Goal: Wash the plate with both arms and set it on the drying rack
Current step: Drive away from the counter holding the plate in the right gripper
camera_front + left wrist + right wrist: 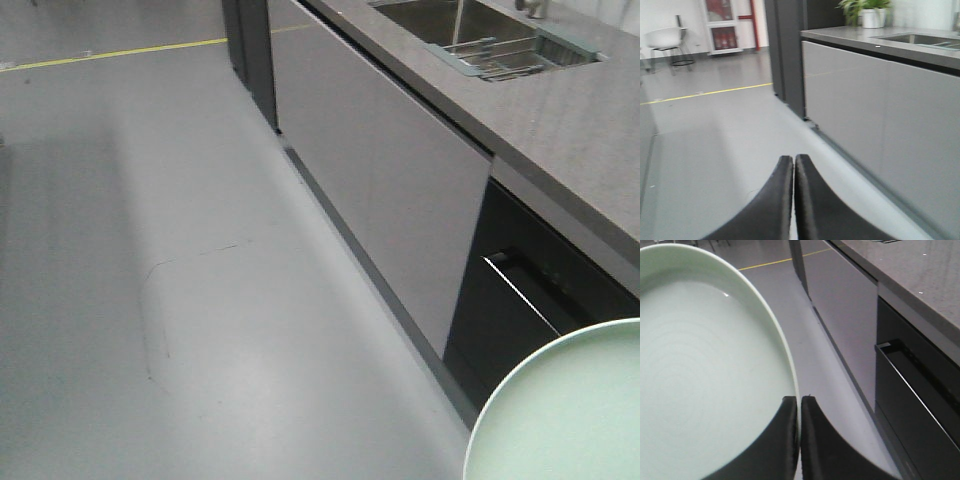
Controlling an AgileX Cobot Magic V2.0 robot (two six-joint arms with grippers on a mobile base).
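Note:
The pale mint-green plate (705, 380) fills the left of the right wrist view, and my right gripper (799, 401) is shut on its rim, one finger on each side. In the front view the same plate (570, 420) shows at the bottom right corner, held above the floor beside the cabinets. My left gripper (793, 159) is shut with nothing between its fingers, hanging over the grey floor. The drying rack (510, 55) lies across the sink (430, 20) in the countertop, far at the top right. Neither gripper shows in the front view.
A grey countertop (560, 130) runs along the right over grey cabinet fronts (390, 180) and a dark front with a bar handle, shut. A potted plant (867, 12) sits on the counter's far end. A white chair (665, 40) and a yellow floor line (705, 93) lie beyond.

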